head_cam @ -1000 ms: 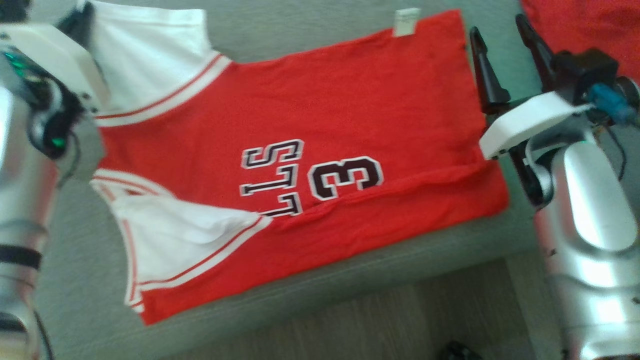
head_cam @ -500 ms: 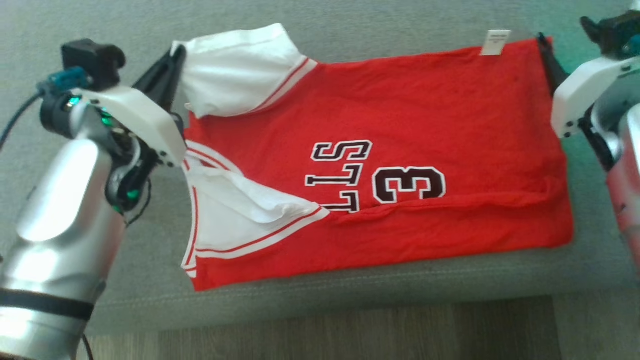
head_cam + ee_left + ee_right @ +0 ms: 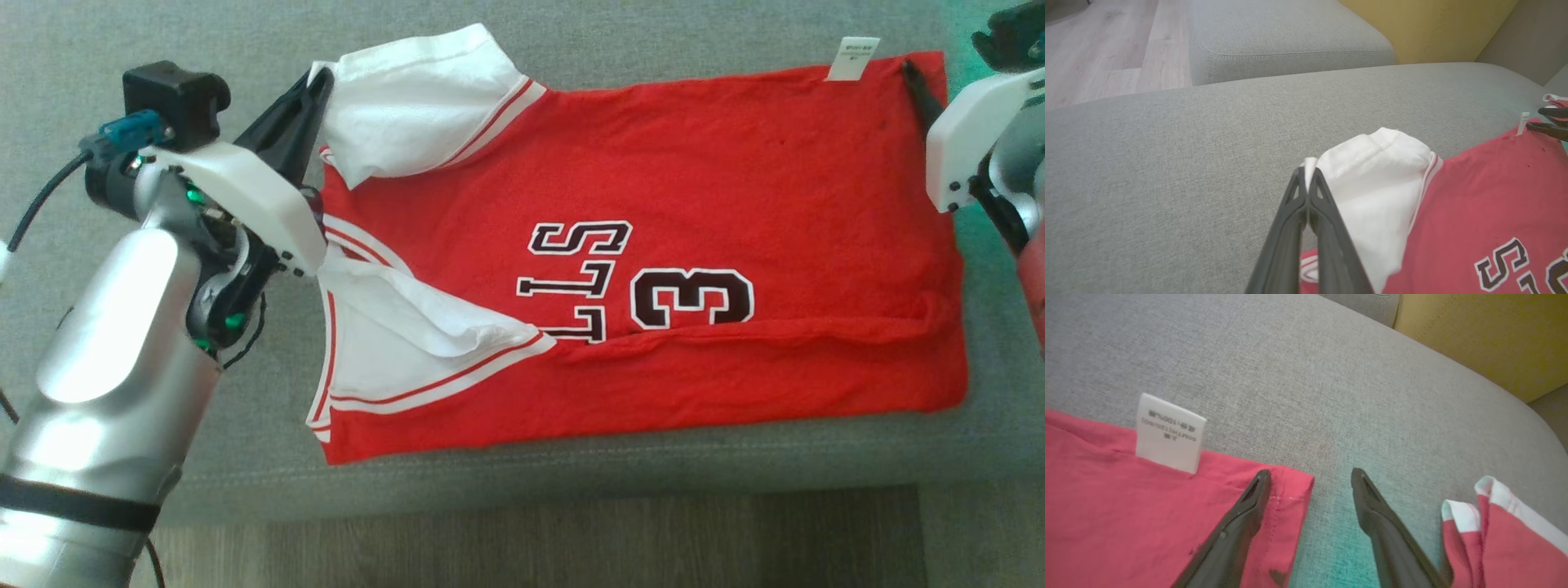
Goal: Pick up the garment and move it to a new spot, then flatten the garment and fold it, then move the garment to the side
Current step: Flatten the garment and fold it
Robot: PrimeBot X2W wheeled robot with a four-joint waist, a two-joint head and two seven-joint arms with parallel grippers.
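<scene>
The garment (image 3: 694,204) is a red jersey with black lettering, spread on the grey sofa cushion (image 3: 571,33) with its near long edge folded over. My left gripper (image 3: 322,77) is shut on the edge of the far white sleeve (image 3: 416,106), which it holds slightly raised. In the left wrist view the two fingers (image 3: 1306,212) meet, pinching the sleeve (image 3: 1372,183). My right gripper (image 3: 1309,473) is open at the jersey's far right hem corner (image 3: 1290,486). One finger is over the red cloth and the other over bare cushion. A white label (image 3: 1169,433) sticks out near it.
Wood floor (image 3: 571,539) runs along the cushion's near edge. Another red and white piece of cloth (image 3: 1506,531) lies just right of my right gripper. A second grey cushion (image 3: 1290,36) and a yellow cushion (image 3: 1433,28) stand behind.
The head camera has swung, so the whole picture has shifted. The jersey lies much as before, but its far white sleeve now folds partly over the red body. My left gripper stays shut on the sleeve and my right gripper stays open.
</scene>
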